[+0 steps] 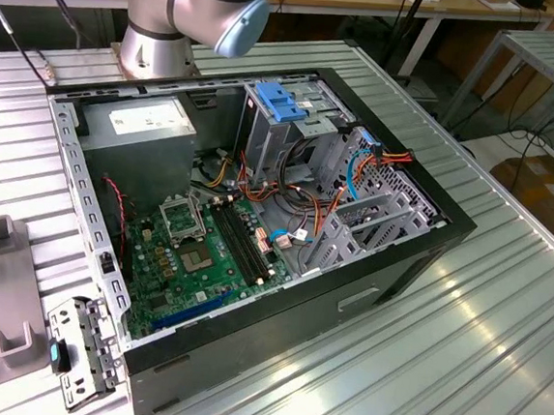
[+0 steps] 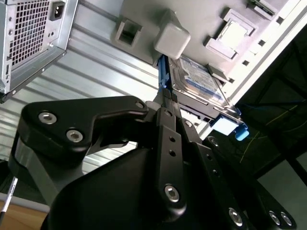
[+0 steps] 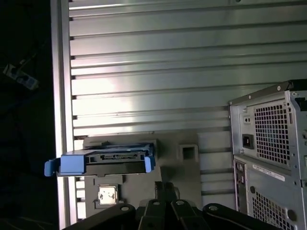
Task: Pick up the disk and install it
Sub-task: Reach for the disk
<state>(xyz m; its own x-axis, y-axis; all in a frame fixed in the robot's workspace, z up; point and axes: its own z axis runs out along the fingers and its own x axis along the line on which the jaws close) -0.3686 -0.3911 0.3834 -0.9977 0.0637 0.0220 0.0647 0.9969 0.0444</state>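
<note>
Grey fixture plate (image 3: 173, 168) checked first, at the edge of the ribbed metal tabletop (image 3: 144, 72). Found the disk (image 3: 103, 162) standing on edge on that plate, label facing sideways, beside a raised grey block (image 2: 171, 36), with one blue rail end reaching past the plate's edge on the side nearest the tabletop's edge. Found the claw (image 3: 165, 186) closed on nothing, fingers together, poised near the disk's blue rail; cannot tell from either wrist view whether touching. Located the open computer case (image 1: 346, 301) near the plate, further in from that edge, with a blue ribbed bracket (image 1: 279, 101) atop its drive cage and loose orange and red cables (image 1: 335, 208) strung across the interior. Hazards judged as follows. Likely, on any approach with fingers together, to strike or shove the disk rather than straddle it and, so near the tabletop's edge, to push it over and off. Liable to slip or flex if gripped by the narrow plastic rails alone. Liable to jam against the block if lifted off-square. Flagged, for any carry into the case: snagging on the cables, grazing of the motherboard (image 1: 196, 249), and binding of the rails on askew entry to the cage.
</note>
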